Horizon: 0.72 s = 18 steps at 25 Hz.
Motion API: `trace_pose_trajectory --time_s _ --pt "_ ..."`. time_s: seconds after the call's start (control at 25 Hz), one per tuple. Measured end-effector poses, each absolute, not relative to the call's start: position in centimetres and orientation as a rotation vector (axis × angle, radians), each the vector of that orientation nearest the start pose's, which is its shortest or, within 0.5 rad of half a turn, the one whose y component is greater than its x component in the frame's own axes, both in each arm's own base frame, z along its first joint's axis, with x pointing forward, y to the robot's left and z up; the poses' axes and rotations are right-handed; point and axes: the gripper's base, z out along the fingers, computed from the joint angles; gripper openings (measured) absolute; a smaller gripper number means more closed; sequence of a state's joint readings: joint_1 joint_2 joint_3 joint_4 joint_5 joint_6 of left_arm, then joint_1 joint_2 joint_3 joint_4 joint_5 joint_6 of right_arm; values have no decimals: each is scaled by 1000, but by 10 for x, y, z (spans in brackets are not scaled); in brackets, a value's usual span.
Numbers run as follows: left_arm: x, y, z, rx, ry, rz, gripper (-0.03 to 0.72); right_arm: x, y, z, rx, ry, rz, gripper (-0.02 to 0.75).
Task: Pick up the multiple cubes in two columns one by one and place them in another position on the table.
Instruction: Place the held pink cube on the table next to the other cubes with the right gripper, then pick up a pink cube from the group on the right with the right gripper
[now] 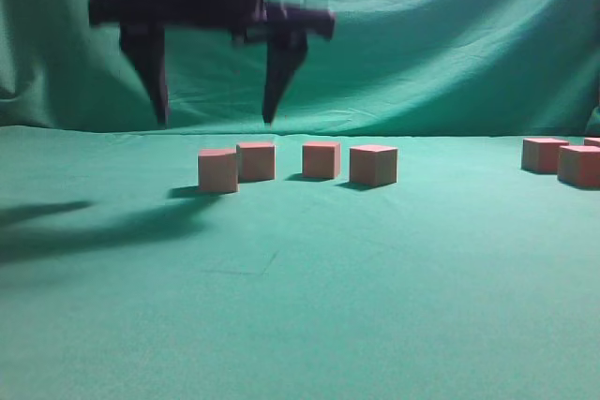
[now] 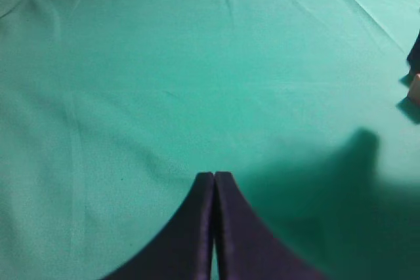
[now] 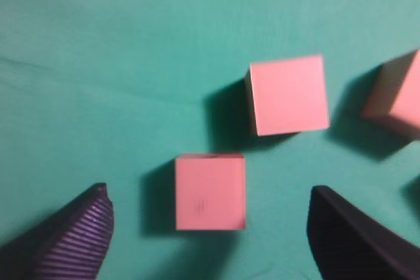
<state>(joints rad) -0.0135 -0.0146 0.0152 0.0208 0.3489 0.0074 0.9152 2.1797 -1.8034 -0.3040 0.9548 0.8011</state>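
The cubes [image 1: 322, 159] were split: four in the middle, some far right. The right gripper [image 1: 216, 119] hung wide open above them, empty. The left gripper [image 2: 214, 176] was closed, empty.

We see the right gripper [image 1: 216, 122]: black boxy body, wide crossbar, two dark tapered fingers [image 1: 148, 67] narrowing to points. Its pads [image 3: 72, 240] show fine horizontal ribbing with a purplish sheen. Left gripper [image 2: 214, 176]: two smooth dark curved fingers, same tapered shape.
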Motion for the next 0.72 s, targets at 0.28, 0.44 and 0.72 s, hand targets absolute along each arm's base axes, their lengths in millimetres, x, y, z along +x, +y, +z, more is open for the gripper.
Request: trace_pose_trajectory --time_s 0.28,0.44,0.72 --pt "53 0 177 32 1833 16 0 286 346 297 -586 2536 124 555" --pt "53 0 177 32 1833 16 0 269 322 342 -644 2517 82 555" --pt "53 0 177 32 1833 16 0 245 292 384 -703 2469 125 555"
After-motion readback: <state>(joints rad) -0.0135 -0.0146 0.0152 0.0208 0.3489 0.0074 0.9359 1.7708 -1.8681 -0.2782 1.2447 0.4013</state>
